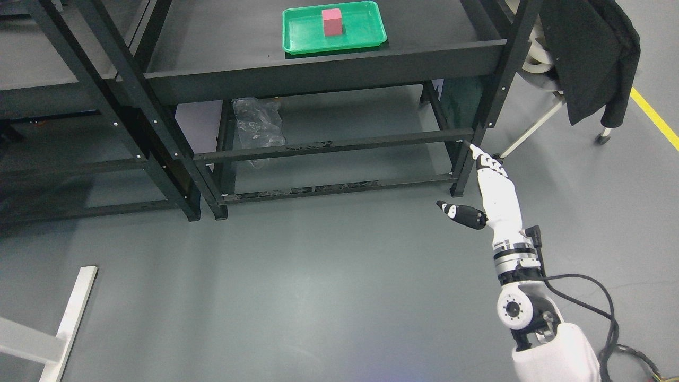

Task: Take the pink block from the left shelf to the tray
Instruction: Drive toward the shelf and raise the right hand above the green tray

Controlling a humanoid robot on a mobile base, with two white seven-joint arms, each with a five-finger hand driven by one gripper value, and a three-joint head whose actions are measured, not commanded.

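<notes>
Right arm is reaching up from lower right; right robot hand is holding nothing, fingers extended, thumb splayed left.

White right hand, black thumb, black cable

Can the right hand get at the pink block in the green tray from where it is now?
Probably not yet. The open right hand hangs low beside the black shelf's leg, while the pink rectangular block stands in the green plastic tray up top; nothing covers it.

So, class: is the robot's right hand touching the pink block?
Apart. The head view shows the pink block standing in the green tray on the shelf, while the right hand, open, is low beside the shelf's leg.
</notes>
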